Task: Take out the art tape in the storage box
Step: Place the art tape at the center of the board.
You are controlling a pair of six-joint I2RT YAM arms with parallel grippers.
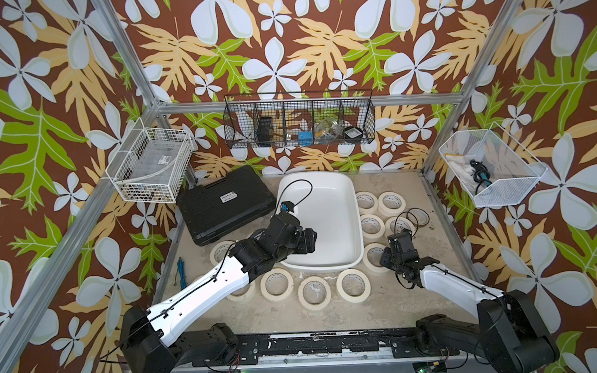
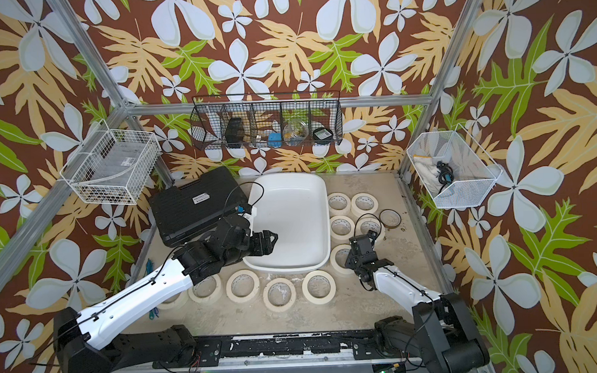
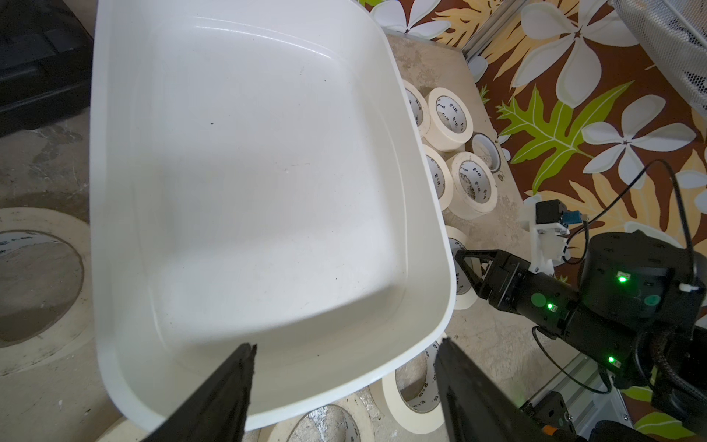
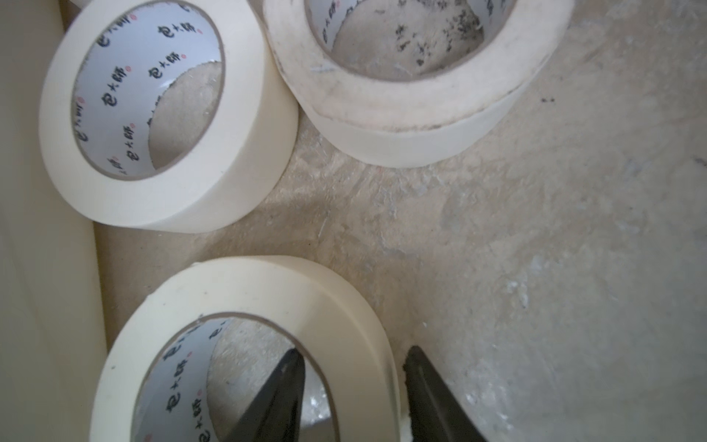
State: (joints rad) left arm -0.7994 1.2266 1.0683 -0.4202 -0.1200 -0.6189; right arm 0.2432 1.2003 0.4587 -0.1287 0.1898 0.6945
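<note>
Stained tabletop [image 1: 330, 317], in both top views: storage box [image 1: 317, 210] sits centre rear, and every art tape [image 1: 315, 292] roll in sight lies flat on the table outside it, along its left, near and right sides.

Left wrist view: left gripper [image 3: 346, 346] is spread wide over the box floor, holding nothing.

Right wrist view: right gripper [image 4: 354, 350] straddles one roll's wall; whether it grips cannot be told.

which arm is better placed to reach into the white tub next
Left: the left gripper hangs open over the tub, which looks empty; the right gripper straddles the wall of a tape roll beside it.
</note>
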